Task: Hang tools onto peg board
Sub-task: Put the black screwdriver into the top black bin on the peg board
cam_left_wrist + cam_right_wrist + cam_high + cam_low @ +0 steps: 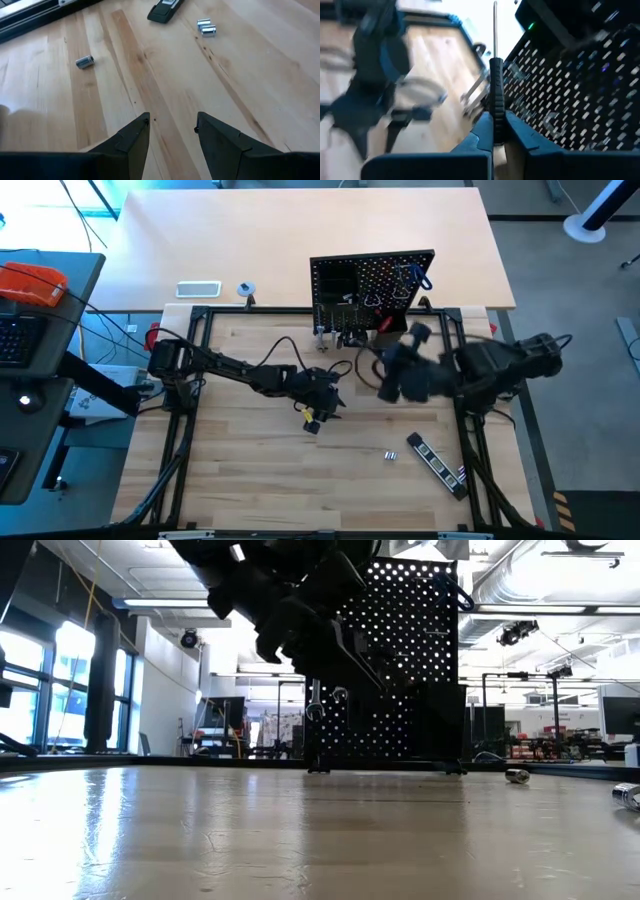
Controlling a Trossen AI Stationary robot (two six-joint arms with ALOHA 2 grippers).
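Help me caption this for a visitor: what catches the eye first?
The upright black peg board at the table's far edge, tools already hanging on it. Right before it, the right end effector is shut on a black screwdriver. Mid-table, the left end effector hovers open over bare wood.

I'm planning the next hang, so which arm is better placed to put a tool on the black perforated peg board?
Right: its gripper grips a slim black-handled screwdriver beside the peg board; the left gripper is empty.

Overhead, straight down on table (250, 490); low, level across it; wrists close, forward. Peg board (372, 285) shared by three.
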